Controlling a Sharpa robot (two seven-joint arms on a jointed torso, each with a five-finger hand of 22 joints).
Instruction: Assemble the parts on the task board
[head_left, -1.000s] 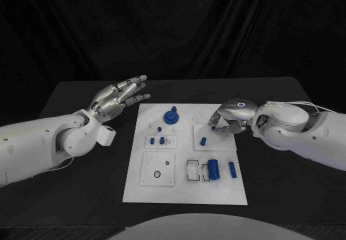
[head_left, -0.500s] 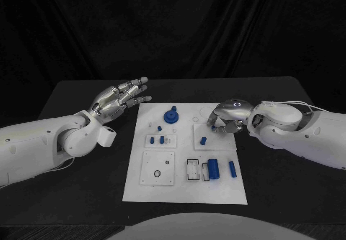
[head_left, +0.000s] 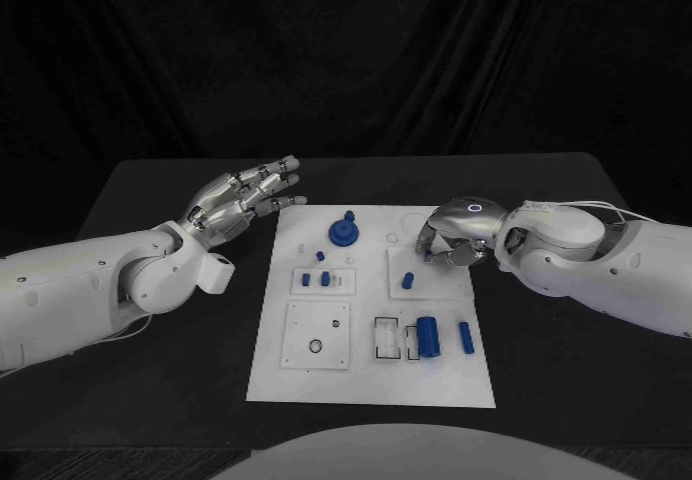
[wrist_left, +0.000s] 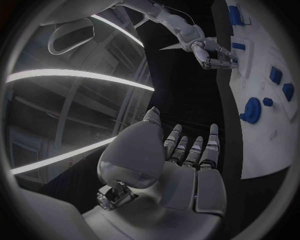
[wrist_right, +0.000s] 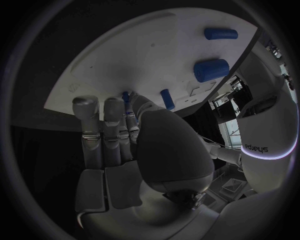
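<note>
Black table, dark drapes behind. Right hand curled over task board, fingertips at a small blue part; can't tell if gripped. "sharpa" readable on white arm. Left hand spread, holding nothing, beside board.

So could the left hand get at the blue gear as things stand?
Probably yes. The left hand hovers open beside the board, holding nothing, and the gear stands uncovered on the board's near-left top area. The right hand works further right, apart from it.
</note>
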